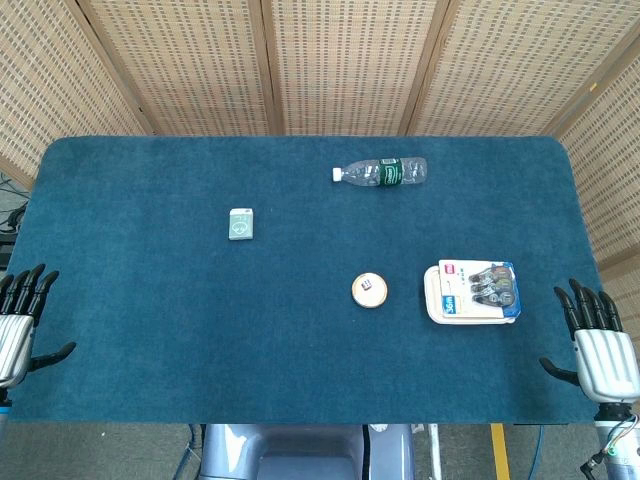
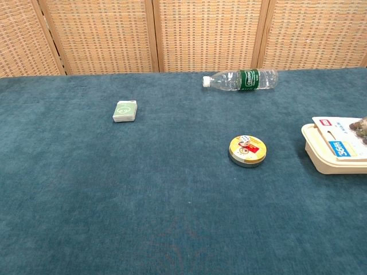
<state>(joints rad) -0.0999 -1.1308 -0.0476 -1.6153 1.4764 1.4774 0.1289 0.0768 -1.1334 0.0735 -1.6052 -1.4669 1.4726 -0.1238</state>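
Left hand (image 1: 18, 320) empty with fingers spread, well left of tin (image 1: 369, 290), right hand (image 1: 600, 345) likewise spread and empty, near pack (image 1: 471, 291) just right of tin, bottle (image 1: 381, 172) lying beyond tin, box (image 1: 240, 224) up-left of tin

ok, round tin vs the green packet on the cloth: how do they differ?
The round tin is a flat disc with a yellow-and-red lid; the green packet is a small pale-green rectangle. The tin lies nearer the robot's right hand, beside the blister pack; the packet lies further back, towards the left hand. Both lie flat on the blue cloth, untouched by either hand.
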